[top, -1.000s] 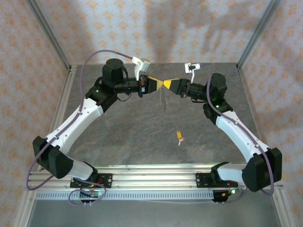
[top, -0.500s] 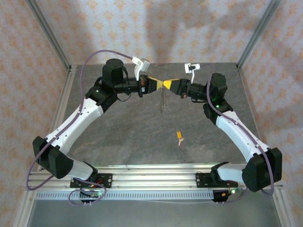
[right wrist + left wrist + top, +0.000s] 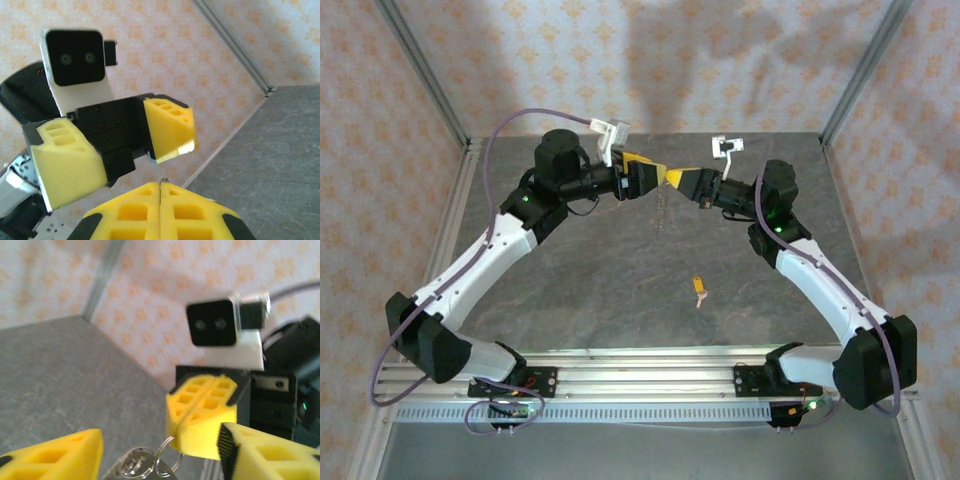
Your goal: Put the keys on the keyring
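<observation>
My right gripper (image 3: 672, 179) is shut on the keyring (image 3: 170, 454), pinching the thin wire loop between its yellow fingers (image 3: 200, 412). The ring hangs below them, high over the back of the table, with a silvery key (image 3: 131, 463) on it. From above, ring and key show as a thin pale strand (image 3: 663, 207). My left gripper (image 3: 650, 170) faces the right one and is open; its two fingers (image 3: 55, 455) stand on either side of the ring without touching it. The wire tip (image 3: 162, 180) peeks out above the shut right fingers. A loose key with an orange head (image 3: 699, 287) lies flat on the table.
The grey table (image 3: 580, 280) is bounded by patterned walls and metal corner posts (image 3: 425, 80). An aluminium rail (image 3: 640, 365) carrying both arm bases runs along the near edge.
The left gripper has opened and let go of the ring. The right gripper keeps the ring where it was.
</observation>
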`<action>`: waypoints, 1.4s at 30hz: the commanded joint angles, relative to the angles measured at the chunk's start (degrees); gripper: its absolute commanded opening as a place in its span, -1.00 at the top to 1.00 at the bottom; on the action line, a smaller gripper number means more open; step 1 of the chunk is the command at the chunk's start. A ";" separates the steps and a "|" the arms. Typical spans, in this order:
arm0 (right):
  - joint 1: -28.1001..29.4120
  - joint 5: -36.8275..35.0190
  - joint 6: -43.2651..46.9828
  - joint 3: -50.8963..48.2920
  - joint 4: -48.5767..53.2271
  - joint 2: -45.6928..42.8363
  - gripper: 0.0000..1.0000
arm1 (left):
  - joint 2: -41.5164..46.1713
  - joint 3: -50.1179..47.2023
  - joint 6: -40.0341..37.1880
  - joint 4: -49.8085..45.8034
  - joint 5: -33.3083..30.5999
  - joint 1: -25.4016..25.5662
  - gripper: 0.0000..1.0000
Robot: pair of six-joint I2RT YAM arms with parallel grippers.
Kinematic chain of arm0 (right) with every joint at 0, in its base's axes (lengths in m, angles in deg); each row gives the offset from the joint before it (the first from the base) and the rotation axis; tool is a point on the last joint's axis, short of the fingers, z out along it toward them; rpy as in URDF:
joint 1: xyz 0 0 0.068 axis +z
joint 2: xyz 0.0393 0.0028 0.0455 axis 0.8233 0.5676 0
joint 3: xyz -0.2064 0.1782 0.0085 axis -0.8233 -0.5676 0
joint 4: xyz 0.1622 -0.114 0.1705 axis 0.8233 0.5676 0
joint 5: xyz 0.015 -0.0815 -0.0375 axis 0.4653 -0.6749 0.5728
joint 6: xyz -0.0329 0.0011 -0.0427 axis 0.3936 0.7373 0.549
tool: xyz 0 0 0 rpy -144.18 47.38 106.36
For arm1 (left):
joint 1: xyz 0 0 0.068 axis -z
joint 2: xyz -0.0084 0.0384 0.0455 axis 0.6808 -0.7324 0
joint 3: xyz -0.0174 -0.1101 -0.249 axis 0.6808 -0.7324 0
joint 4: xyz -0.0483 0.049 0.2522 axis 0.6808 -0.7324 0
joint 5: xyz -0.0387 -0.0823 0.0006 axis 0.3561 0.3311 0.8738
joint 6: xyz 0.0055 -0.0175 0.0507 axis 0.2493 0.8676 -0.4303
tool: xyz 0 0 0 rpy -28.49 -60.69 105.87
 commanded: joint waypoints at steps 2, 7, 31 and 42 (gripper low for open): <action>0.10 -4.90 -1.33 -0.09 -7.87 -2.02 1.00 | 5.20 -6.40 9.59 12.02 -10.89 0.27 -0.35; 0.12 -8.14 -4.68 -0.52 -14.51 -1.65 1.00 | 5.51 -11.00 16.42 20.21 -11.73 0.47 -0.27; 1.33 -7.85 -14.29 -0.70 -26.64 2.65 1.00 | 0.75 -9.75 19.45 30.84 -9.63 3.02 0.04; 1.86 -7.68 -14.91 -0.88 -27.06 3.05 1.00 | 0.45 -9.55 19.89 33.29 -9.27 3.44 0.03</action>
